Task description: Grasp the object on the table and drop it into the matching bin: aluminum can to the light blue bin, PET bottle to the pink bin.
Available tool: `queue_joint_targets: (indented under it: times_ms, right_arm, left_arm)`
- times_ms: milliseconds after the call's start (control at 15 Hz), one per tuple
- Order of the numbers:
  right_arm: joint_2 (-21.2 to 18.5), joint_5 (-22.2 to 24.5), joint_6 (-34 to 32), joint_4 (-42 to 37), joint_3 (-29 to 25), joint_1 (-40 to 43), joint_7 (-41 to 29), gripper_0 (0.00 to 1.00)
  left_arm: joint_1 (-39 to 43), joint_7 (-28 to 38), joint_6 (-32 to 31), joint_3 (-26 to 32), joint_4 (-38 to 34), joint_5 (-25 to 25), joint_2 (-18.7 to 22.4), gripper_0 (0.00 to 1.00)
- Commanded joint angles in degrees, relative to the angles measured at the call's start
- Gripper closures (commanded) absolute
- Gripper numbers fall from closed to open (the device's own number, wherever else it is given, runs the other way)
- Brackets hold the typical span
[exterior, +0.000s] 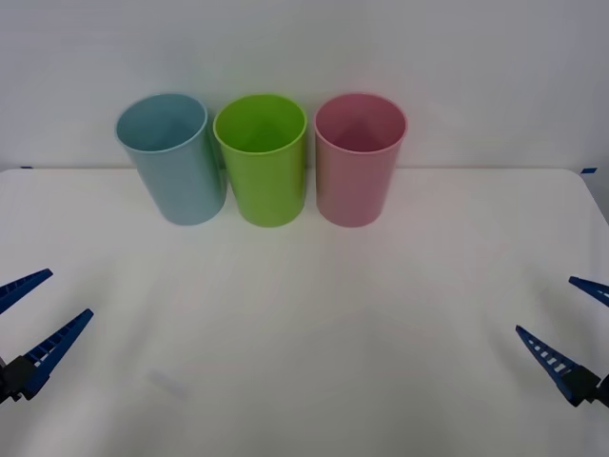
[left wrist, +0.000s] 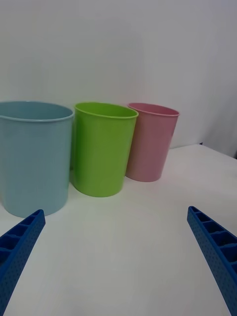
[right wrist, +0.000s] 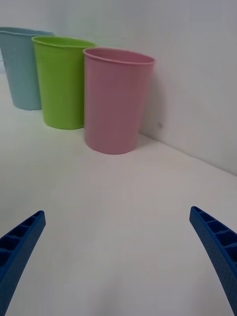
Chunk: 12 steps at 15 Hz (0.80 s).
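Both hands are held up high with fingers spread and nothing in them, left hand [exterior: 33,333] at the near left, right hand [exterior: 571,328] at the near right of the wide white bench [exterior: 304,324]. We can't find the bottle anywhere on the bench, so we'd hold and relocate it before reaching. The target, the tall round pink plastic bin [exterior: 360,157], is rightmost in the far row beside the lime green bin [exterior: 261,157] and the pale blue bin [exterior: 171,157]; all are plain, with no readable writing.

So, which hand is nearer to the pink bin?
Right. The right hand is at the table's right edge; the left hand is farther from the pink bin, beyond two other bins.
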Motion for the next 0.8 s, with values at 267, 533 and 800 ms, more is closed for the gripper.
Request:
queue_joint_targets:
  times_ms: [267,533,800]
  right_arm:
    - [2.5,0.0,-8.2,2.3,-1.3,0.5,-0.1,0.00]
    - [2.7,-0.5,-12.6,5.1,-1.9,-0.3,0.0,0.00]
    - [2.7,-0.5,-12.6,5.2,-1.9,-0.2,0.1,0.00]
  left_arm:
    - [0.0,0.0,0.0,0.0,0.0,0.0,0.0,0.00]
    - [0.0,0.0,0.0,0.0,0.0,0.0,0.0,0.00]
    - [0.0,0.0,0.0,0.0,0.0,0.0,0.0,0.00]
